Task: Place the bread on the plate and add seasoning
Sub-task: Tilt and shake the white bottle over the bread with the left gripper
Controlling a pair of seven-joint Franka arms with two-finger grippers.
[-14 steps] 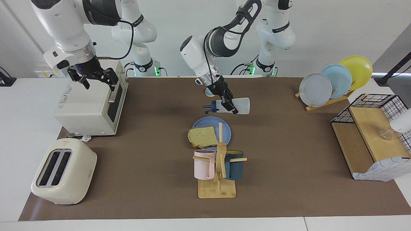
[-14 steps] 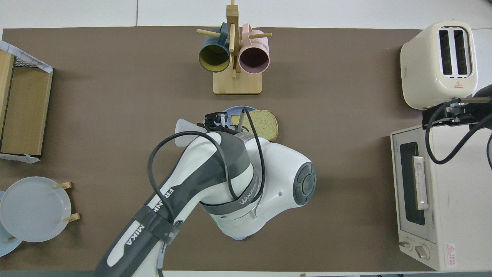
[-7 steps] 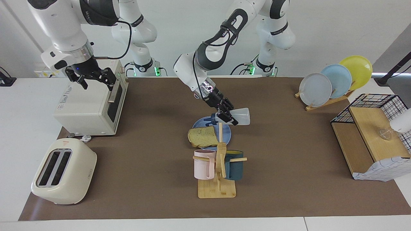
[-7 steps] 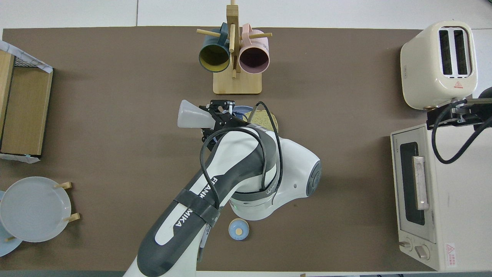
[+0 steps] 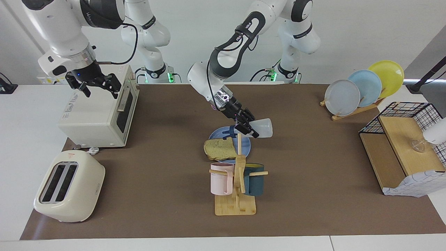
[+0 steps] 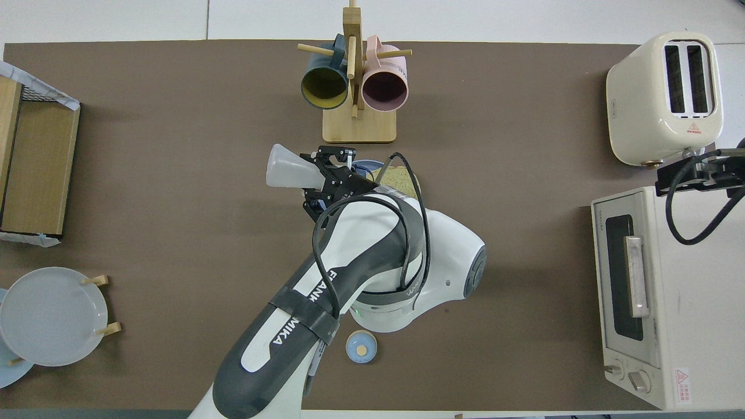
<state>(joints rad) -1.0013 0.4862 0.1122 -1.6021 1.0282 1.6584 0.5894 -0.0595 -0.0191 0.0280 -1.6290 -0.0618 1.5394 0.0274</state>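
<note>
The bread lies on the blue plate at mid-table, overhanging its edge toward the right arm's end. My left gripper is shut on the seasoning bottle. It holds the bottle lying almost level over the plate's edge, with the dark cap tipped down over the plate beside the bread. In the overhead view the bottle juts out from the left gripper, and my arm hides most of the plate and bread. My right gripper hangs open and empty over the toaster oven.
A wooden mug rack with a pink and a dark mug stands just farther from the robots than the plate. A toaster is at the right arm's end. A plate rack and wire shelf are at the left arm's end. A small bell sits near the robots.
My left gripper has carried the bottle down and forward to over the plate's edge, tipping the cap end lower. My right gripper has drifted slightly over the toaster oven.
</note>
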